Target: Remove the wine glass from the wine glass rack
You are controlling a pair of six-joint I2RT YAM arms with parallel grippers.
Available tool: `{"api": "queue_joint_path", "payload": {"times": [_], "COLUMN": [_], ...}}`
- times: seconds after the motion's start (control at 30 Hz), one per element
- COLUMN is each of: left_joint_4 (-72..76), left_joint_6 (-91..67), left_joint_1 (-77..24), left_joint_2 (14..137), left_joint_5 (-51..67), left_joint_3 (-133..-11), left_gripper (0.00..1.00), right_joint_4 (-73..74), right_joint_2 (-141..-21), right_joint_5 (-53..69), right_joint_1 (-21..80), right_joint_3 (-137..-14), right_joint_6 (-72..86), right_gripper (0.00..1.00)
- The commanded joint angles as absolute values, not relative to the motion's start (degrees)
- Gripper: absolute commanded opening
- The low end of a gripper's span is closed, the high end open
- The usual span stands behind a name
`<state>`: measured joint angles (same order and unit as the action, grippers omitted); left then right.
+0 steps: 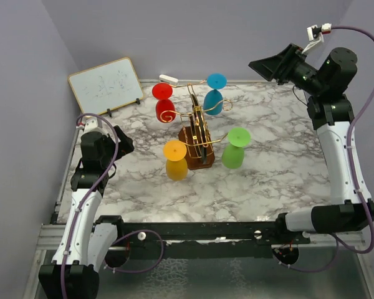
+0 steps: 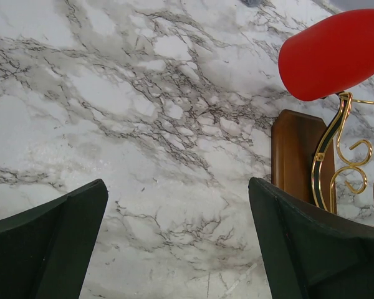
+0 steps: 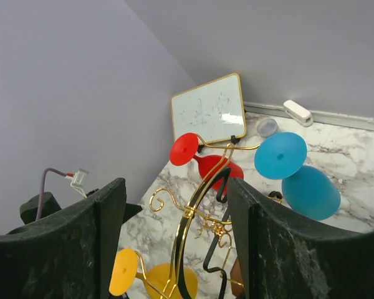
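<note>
Approach step. Left end effector: wide open, empty; right end effector: part open, empty. Next: align on blue wine glass, slide off wine glass rack (image 1: 197, 152).

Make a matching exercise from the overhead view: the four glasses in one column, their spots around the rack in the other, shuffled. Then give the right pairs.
Glasses:
1. red glass
2. blue glass
3. yellow glass
4. green glass

Spots around the rack:
A. right side, nearer the arms
B. left side, farther from the arms
C. left side, nearer the arms
D. right side, farther from the arms

Pairs: 1-B, 2-D, 3-C, 4-A.
</note>
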<state>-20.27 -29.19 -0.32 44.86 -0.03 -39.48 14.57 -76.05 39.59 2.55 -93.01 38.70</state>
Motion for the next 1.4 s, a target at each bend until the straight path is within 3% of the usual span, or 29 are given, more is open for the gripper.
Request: {"api": "queue_joint_path", "payload": {"times": [0.0,0.23,0.6,1.37], "left_joint_4": [-20.5,-20.4,-20.2,-20.4], "left_joint_6": [-29.3,-29.4,-29.5,-29.9], "left_joint_1": [0.1,0.1,0.0,0.0], "left_joint_2": [43.8,44.0,44.6,44.8], "left_joint_5": [-0.4,0.1,0.8,0.4], "left_joint_3": [-41.2,-41.1,-40.9,-40.7], "left_gripper": [0.99,0.99,0.99,0.99], "right_joint_4": [14.9,12.4,16.6,23.3], "right_joint_2": [-83.6,-90.1,-101.1,-110.0], "right_joint_5": [42.9,41.5,42.1,43.3], "right_joint_1": [2.4,2.4,2.4,6.0], "right_joint_3": [-97.8,-99.4,-105.4,-107.8], "right_joint_6": [42.3,46.3,47.8,42.2], "right_gripper": [0.67,0.68,0.59,0.49]}}
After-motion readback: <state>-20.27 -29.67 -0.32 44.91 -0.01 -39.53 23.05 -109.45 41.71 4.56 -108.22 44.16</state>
